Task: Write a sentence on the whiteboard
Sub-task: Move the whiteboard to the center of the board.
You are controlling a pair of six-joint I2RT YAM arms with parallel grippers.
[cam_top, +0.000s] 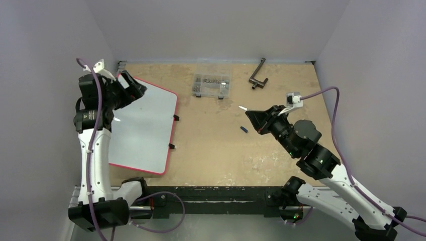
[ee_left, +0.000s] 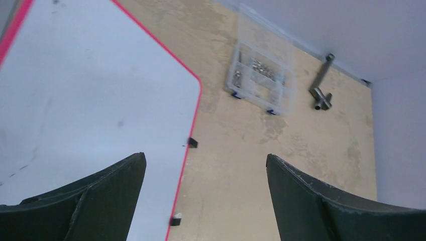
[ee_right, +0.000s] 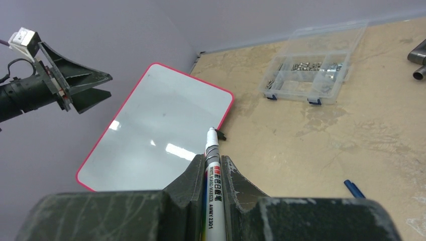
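Step in hand: writing not begun, by my reading; the whiteboard [cam_top: 145, 130] is bare white and no sentence shows on it
Where the board lies: flat on the left part of the desk [cam_top: 226, 155], slightly skewed, its far corner under the left tool
Right tool [ee_right: 208, 161]: pressed together on the marker [ee_right: 212, 187], pinching its barrel; it hangs over bare desk to the right of the board, well apart from it, nib pointing toward the board
Left tool [ee_left: 206, 161]: spread wide and holding nothing; it hovers over the board's far corner
Next move, as I judge: carry the nib across onto the white surface, tilt it downward and touch lightly; the left tool could steady the board, since a smooth sheet may slide on the desk
Board: thin, rigid, glossy sheet showing glare; red rim, rounded corners, small black clips on its right edge
Marker: slim white cylinder with printed lettering and a fine tip
Blue piece [ee_right: 354, 188]: short and tubular, probably the cap, lying loose on the desk
Desk: pale, mottled, matt, wood-like board
Far side: a clear plastic compartment box [cam_top: 211, 85] with small metal parts; a dark metal angled bar [cam_top: 257, 76]
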